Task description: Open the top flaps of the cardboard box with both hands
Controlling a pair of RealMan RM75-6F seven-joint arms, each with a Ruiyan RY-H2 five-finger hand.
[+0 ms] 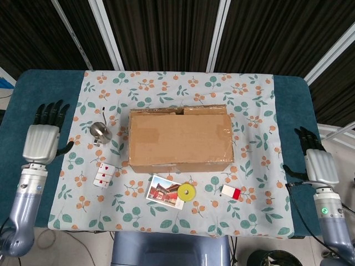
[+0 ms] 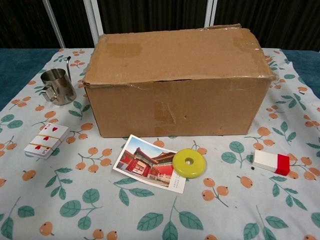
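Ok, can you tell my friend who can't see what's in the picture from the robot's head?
A partly open cardboard box sits mid-table, back flap folded back, front flap down. The left hand and right hand hover open at the table's sides, touching nothing.

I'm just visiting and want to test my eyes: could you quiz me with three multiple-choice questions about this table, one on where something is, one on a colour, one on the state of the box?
1. Where does the metal cup stand?
A. left of the cardboard box
B. on top of the box
C. on the postcard

2. What colour is the ring lying on the postcard?
A. blue
B. yellow
C. black

3. How are the box's top flaps?
A. front one flat, back one folded open
B. both standing upright
C. torn off

Answers: 1 A, the cup sits on the cloth beside the box's left end. 2 B, the ring is plainly yellow. 3 A, the front flap lies flat and the back one is folded open behind the box, and left hand and right hand hover apart from the box.
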